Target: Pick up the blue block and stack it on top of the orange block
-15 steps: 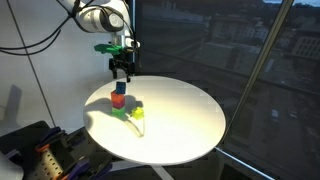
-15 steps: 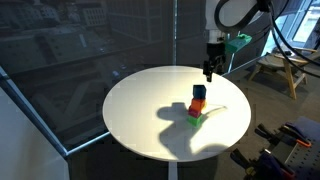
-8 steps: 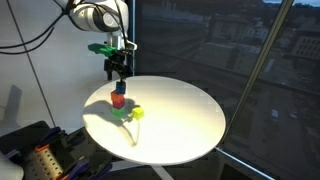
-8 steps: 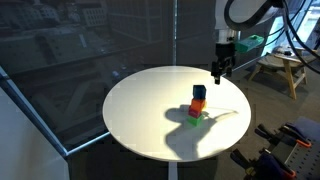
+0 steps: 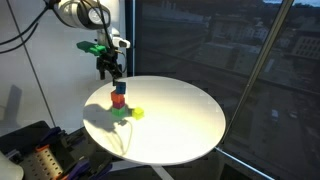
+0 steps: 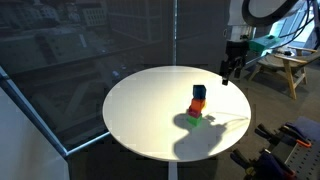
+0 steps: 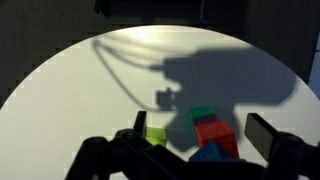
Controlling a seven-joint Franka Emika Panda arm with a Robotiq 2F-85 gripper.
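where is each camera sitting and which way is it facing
Exterior view: beside the round table, slightly above, looking across it; arm and gripper upper left.
Exterior view: from another side, looking across; gripper upper right.
Wrist view: above, looking down; fingers frame the bottom.
All share the blue block on the orange block.

One round counter (image 5: 180, 125) carries five cubes. One blue block (image 5: 119, 88), one orange block (image 5: 119, 99), one red block; one green cube (image 7: 203, 114), one yellow cube (image 7: 155, 135).

a round white table (image 6: 135, 115) stands by dark glass windows (image 5: 215, 40), a wooden chair (image 6: 283, 66) behind.
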